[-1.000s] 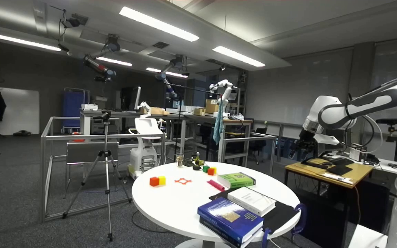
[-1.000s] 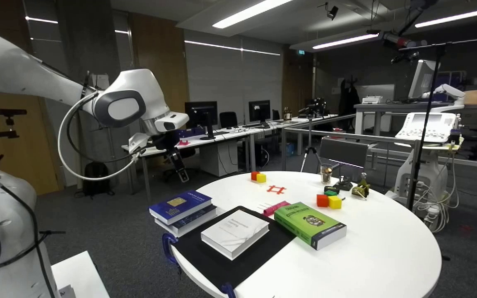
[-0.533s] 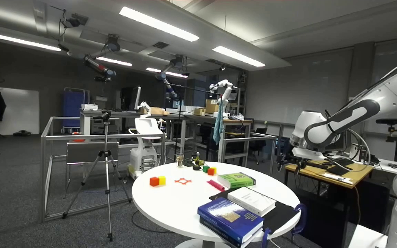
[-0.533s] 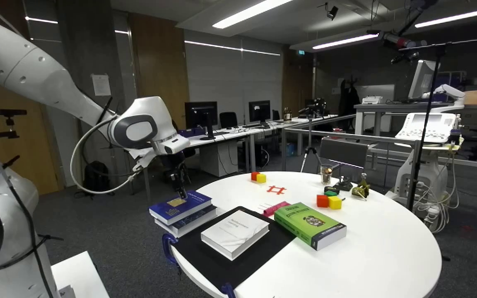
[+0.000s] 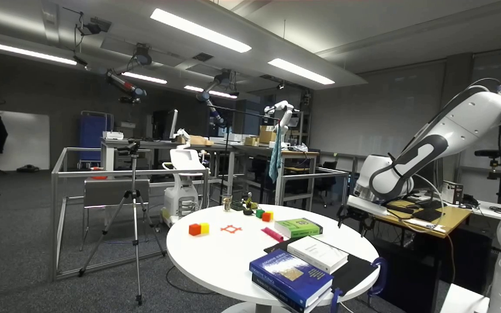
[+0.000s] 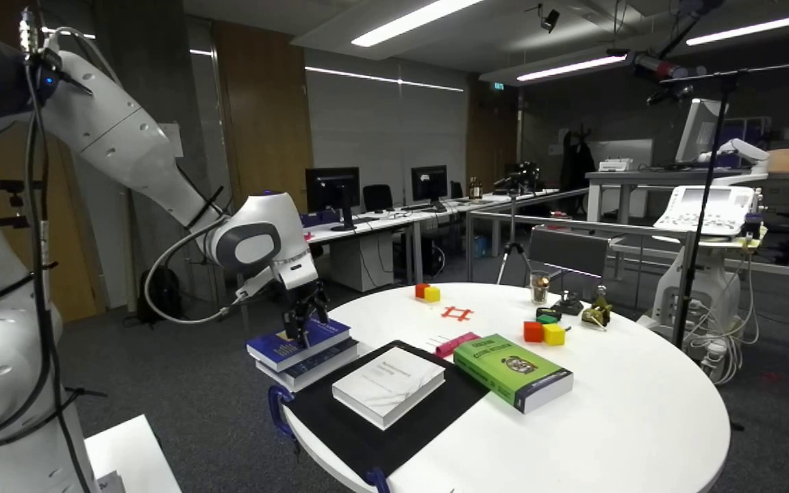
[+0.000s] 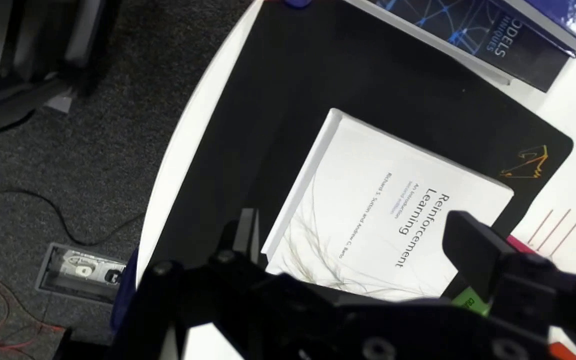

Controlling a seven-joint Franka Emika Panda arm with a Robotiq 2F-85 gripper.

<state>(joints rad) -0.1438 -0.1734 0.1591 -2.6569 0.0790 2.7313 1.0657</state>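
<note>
My empty fingers (image 7: pixel 469 242) point, wide apart, toward the white book (image 7: pixel 385 210), whose edge a crooked descent could strike.

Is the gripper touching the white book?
Apart. In both exterior views the gripper hangs higher, with a clear gap between it and the white book.

In an exterior view, a round white surface (image 6: pixel 607 418) fills the lower right of the frame. Toward its lower left a black mat (image 6: pixel 430 418) carries a white book (image 6: pixel 389 383), with a two-book stack (image 6: pixel 319 356) to the left and a green book (image 6: pixel 512 370) to the right, a pink piece (image 6: pixel 456 344) beside it. Just below the frame's centre lie an orange hash shape (image 6: pixel 457 318) and a red-and-yellow cube pair (image 6: pixel 431 294); right of centre, a second cube pair (image 6: pixel 550 334), a glass (image 6: pixel 540 291) and an olive figure (image 6: pixel 597 314)
</note>
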